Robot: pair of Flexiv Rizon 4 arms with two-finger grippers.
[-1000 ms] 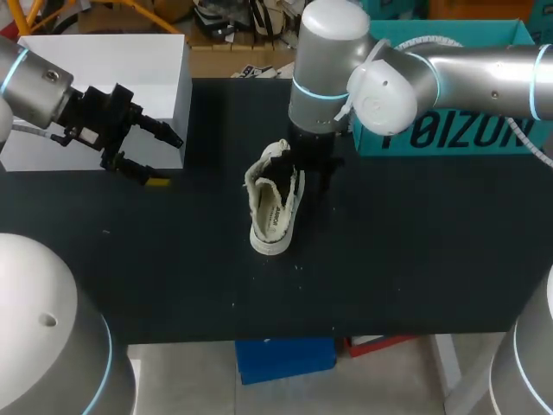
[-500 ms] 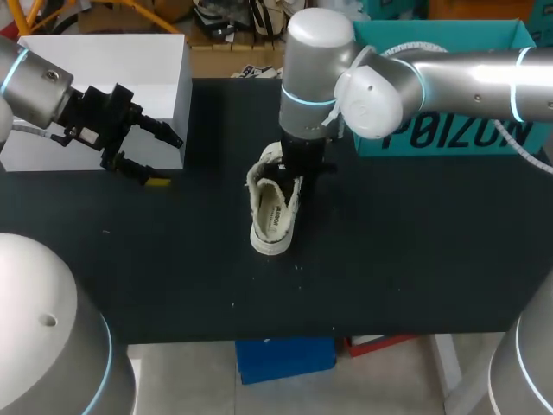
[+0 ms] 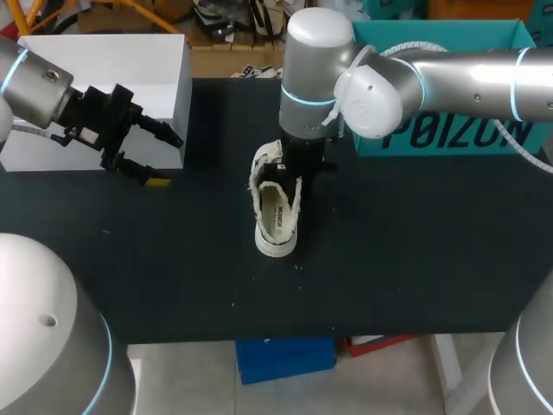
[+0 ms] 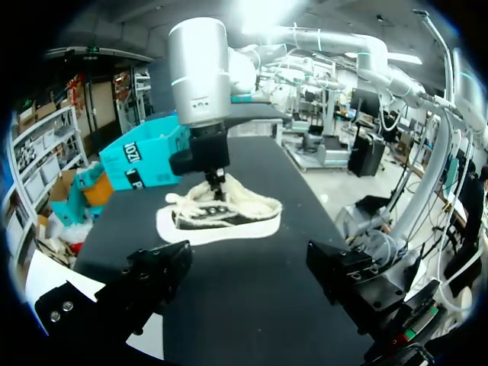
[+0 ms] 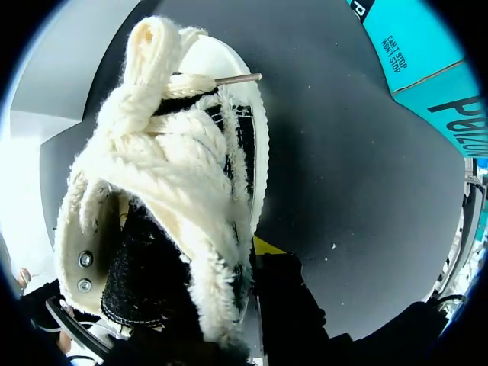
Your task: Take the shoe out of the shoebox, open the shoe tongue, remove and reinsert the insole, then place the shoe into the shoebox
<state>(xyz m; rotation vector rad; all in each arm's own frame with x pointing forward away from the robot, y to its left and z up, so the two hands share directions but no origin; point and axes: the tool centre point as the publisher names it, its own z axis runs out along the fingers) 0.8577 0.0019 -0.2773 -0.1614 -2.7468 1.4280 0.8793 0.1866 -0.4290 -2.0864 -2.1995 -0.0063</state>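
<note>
– Cream fleece fills my right wrist feed. The shoe (image 3: 276,212) sits directly under the right gripper (image 3: 300,170), out of the teal shoebox (image 3: 449,130) and down on the black table (image 3: 415,259).
– So which step are you on?
– Opening the tongue, I judge. The gripper is at the collar end, in among the fleece and laces, and from above I can see the insole lying inside.
– Is it clamped on anything?
– Yes, on part of the shoe. The fleece hides some of it. It has hold of the shoe, and that is all I can vouch for.
– And your left?
– The left gripper (image 4: 252,267) hangs released, spread wide, holding nothing. The shoe lies well ahead of it, and the white box (image 3: 104,69) is just beside it.
– What does the next move call for?
– As I see it, I need to draw the tongue clear so the mouth gapes enough to pinch the insole. The shoe also needs steadying or it may slide on the table. I expect to bring the left across for that.
</note>
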